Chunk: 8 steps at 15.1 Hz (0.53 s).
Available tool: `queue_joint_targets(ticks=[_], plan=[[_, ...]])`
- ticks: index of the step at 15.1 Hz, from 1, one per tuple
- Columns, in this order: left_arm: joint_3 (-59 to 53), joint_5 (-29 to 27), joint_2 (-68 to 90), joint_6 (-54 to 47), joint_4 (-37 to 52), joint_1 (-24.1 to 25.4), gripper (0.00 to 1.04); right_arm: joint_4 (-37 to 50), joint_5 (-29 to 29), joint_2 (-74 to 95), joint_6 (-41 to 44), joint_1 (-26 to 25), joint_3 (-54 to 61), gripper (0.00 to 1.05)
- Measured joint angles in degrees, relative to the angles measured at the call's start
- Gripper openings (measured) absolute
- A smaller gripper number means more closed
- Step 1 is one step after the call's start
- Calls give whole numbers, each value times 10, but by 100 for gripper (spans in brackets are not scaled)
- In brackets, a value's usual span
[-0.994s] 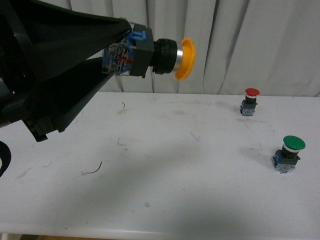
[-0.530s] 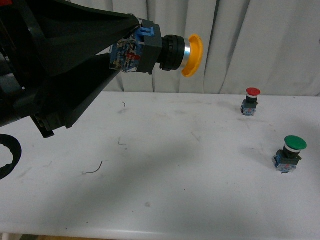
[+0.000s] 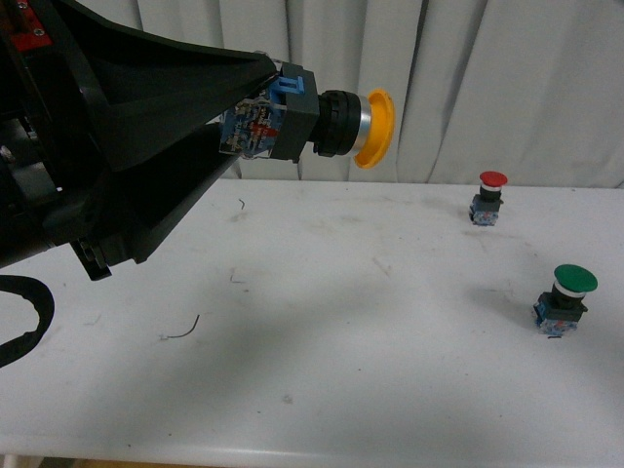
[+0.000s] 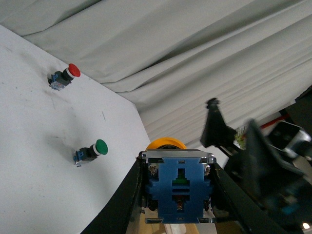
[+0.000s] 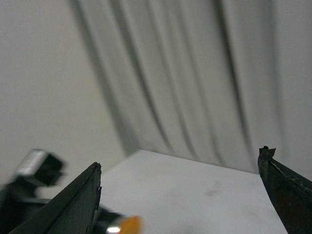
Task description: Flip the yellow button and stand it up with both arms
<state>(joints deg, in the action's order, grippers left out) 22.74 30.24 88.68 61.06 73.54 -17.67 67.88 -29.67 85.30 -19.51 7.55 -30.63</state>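
"Where's the yellow button [image 3: 314,122]?"

"In the air, well above the surface [image 3: 322,322], lying sideways. My left hand [image 3: 246,119] is clamped on its blue contact block, and the cap points toward the right arm's side."

"Which step?"

"Handover, I'd say. The right hand [image 5: 180,190] gapes wide and holds nothing. Next it should close on the collar or cap so I can turn the button upright."

"Anything unclear?"

"The front view doesn't show the right hand, and its wrist view blurs the cap at the frame edge."
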Motion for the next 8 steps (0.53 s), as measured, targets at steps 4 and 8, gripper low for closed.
queue_joint_targets(ticks=[4,8], plan=[[0,0,1,-1,0,-3,32,56,-76,39,-263,34,27,98],[0,-2,1,-1,0,-5,32,57,-77,122,-441,73,-34,98]])
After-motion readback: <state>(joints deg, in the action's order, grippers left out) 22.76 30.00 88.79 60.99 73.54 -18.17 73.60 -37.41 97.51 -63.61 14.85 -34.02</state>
